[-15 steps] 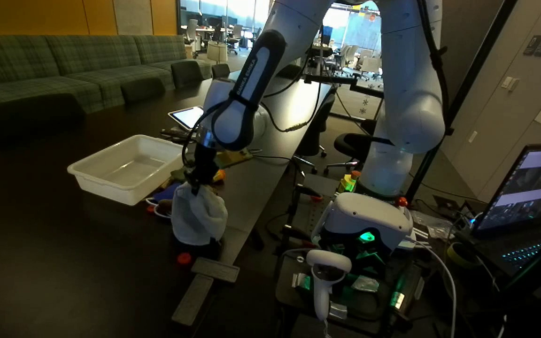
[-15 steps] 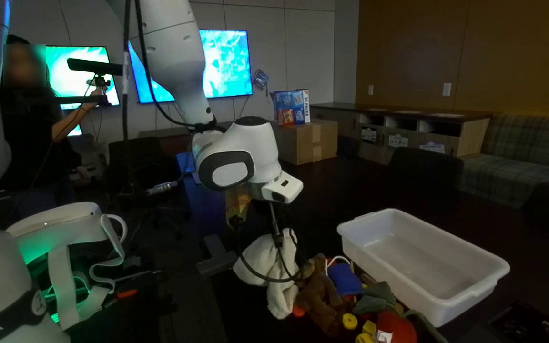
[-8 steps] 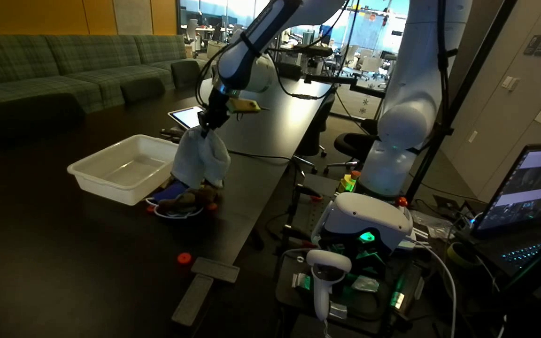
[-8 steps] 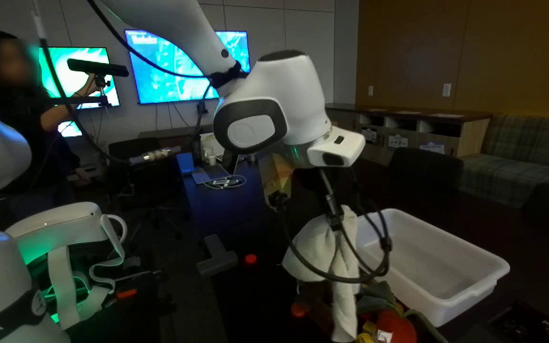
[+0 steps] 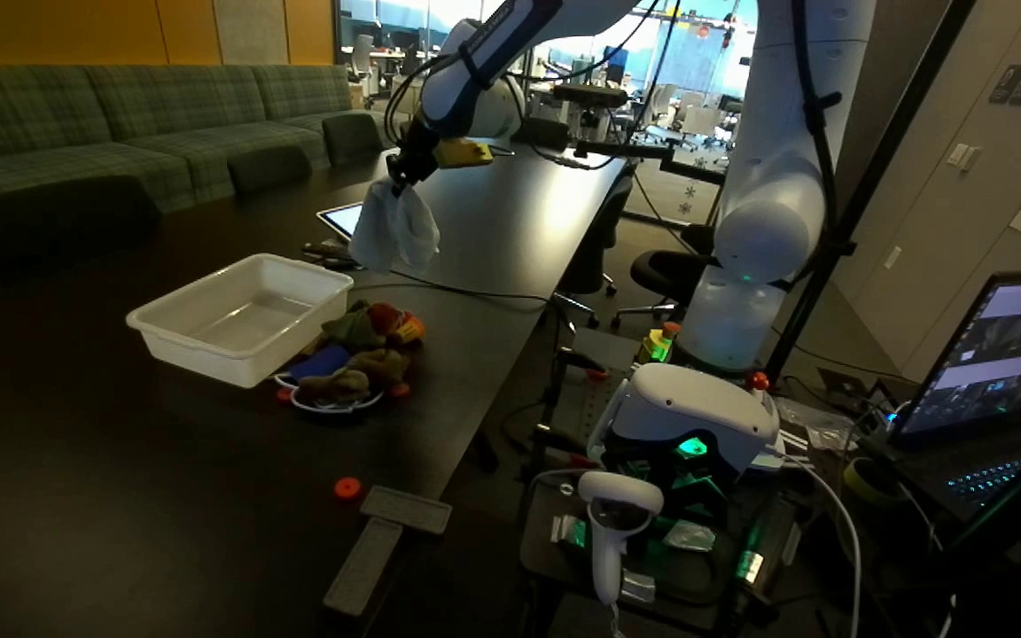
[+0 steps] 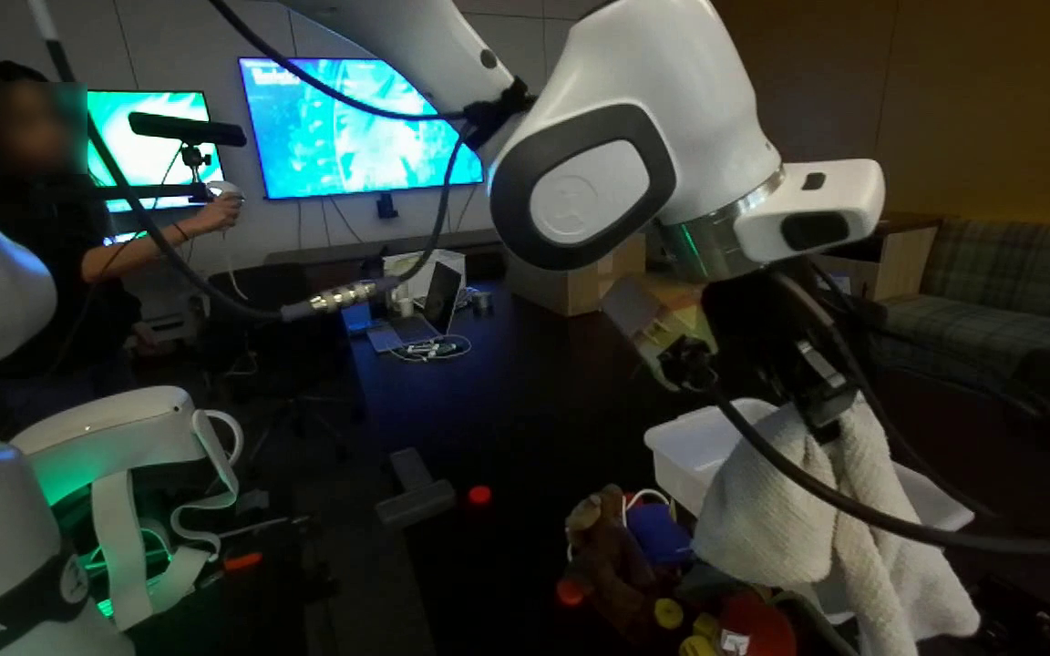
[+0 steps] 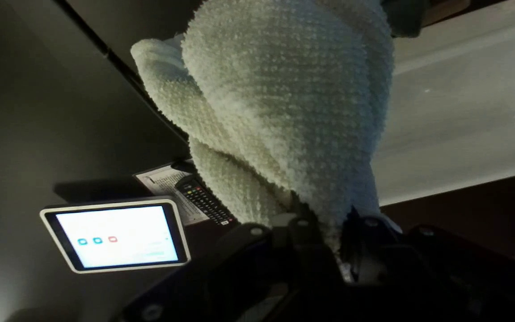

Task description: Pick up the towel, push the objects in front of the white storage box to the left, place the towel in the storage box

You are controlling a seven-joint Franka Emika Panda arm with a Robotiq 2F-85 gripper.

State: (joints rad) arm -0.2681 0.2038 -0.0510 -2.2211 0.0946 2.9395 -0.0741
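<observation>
Fingers (image 7: pixel 306 239) nearly together; towel (image 7: pixel 284 103) tight between them

lit tablet (image 7: pixel 114 236) near remote (image 7: pixel 205 201) | plaid sofa (image 5: pixel 120 128) | white headset (image 5: pixel 697 399) | laptop (image 5: pixel 989 346)

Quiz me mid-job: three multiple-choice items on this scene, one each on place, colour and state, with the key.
1. Where are the toys relative to the white storage box? A) inside B) beside C) underneath
2. What colour is the round piece by the grey blocks? A) green B) white C) red
3. How does the tool stand to the towel? A) shut on it B) open above it C) shut, far from it

1 B: they lie outside its rim in both exterior views.
2 C: it looks red in both exterior views.
3 A: in the wrist view, the towel gathers between its jaws.
</observation>
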